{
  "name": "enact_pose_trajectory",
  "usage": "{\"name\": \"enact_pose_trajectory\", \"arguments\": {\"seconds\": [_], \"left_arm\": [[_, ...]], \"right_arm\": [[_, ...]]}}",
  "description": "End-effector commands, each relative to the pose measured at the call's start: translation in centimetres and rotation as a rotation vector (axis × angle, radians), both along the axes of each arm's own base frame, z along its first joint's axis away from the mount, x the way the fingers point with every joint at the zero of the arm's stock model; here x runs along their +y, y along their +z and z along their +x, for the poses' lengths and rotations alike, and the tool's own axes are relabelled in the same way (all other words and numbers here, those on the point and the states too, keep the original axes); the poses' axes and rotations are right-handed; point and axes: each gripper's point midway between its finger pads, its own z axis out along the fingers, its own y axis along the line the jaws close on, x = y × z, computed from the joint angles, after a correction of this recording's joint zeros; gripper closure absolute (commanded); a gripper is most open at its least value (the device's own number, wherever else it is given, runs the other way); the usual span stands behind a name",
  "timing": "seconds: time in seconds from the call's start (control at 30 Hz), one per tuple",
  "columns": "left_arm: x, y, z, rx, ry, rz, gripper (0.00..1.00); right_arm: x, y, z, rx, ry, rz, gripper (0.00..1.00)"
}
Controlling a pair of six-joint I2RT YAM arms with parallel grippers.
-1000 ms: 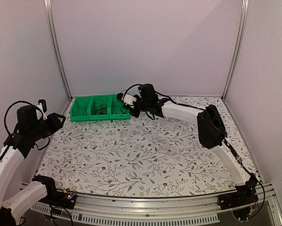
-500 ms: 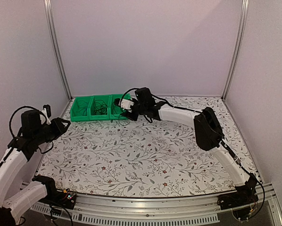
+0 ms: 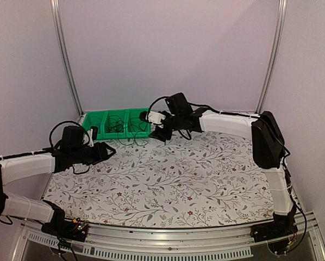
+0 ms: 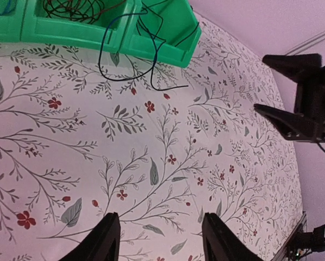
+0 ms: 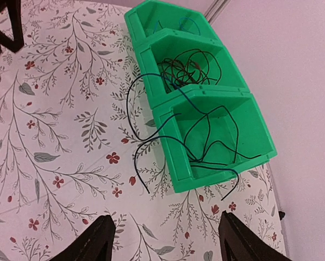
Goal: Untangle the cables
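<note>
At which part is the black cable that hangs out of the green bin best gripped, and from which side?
Grip the cable at the loop lying flat on the table in front of the green bin, coming straight down from above. There it lies clear of the bin walls, while inside the compartments the strands are bunched. The open right gripper looks nearer.
</note>
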Motion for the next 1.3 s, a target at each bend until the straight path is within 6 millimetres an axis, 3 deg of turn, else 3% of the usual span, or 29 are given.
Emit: {"name": "enact_pose_trajectory", "arguments": {"seconds": [0.0, 0.13, 0.23, 0.33, 0.6, 0.77, 0.83, 0.97, 1.03, 1.13, 1.27], "left_arm": [[-3.0, 0.1, 3.5, -0.032, -0.004, 0.037, 0.46], [-3.7, -1.6, 6.4, 0.002, 0.054, 0.091, 0.4], [-1.8, -3.7, 8.5, 0.069, 0.195, 0.202, 0.37], [-1.2, -4.6, 10.1, 0.074, 0.261, 0.233, 0.31], [-3.2, -6.6, 15.2, 0.026, 0.222, 0.273, 0.29], [-3.2, -7.1, 17.4, 0.015, 0.243, 0.264, 0.42], [-3.6, -6.9, 18.0, -0.002, 0.222, 0.248, 0.54], [-4.9, -5.3, 18.9, -0.045, 0.171, 0.218, 0.89], [-5.2, -4.0, 19.2, -0.075, 0.158, 0.212, 0.99], [-5.3, -2.1, 19.3, -0.116, 0.145, 0.21, 1.0], [-4.4, -1.0, 18.1, -0.083, 0.141, 0.229, 1.0]], "right_arm": [[-3.3, 7.6, -1.3, 0.05, -0.051, 0.097, 0.3], [-7.4, 8.2, -1.7, 0.105, -0.121, 0.091, 0.3], [-11.0, 8.1, -2.2, 0.11, -0.178, 0.066, 0.3], [-13.9, 8.6, -2.7, 0.105, -0.223, 0.059, 0.3], [-18.7, 9.2, -4.5, 0.067, -0.271, 0.025, 0.3], [-19.9, 9.4, -5.2, 0.075, -0.281, 0.032, 0.31], [-19.9, 9.5, -5.3, 0.076, -0.28, 0.036, 0.31], [-19.9, 9.3, -5.3, 0.076, -0.275, 0.033, 0.32], [-19.8, 9.2, -5.2, 0.074, -0.275, 0.031, 0.32], [-19.8, 9.0, -5.1, 0.076, -0.274, 0.029, 0.32], [-19.7, 9.1, -5.1, 0.075, -0.269, 0.034, 0.32]]}}
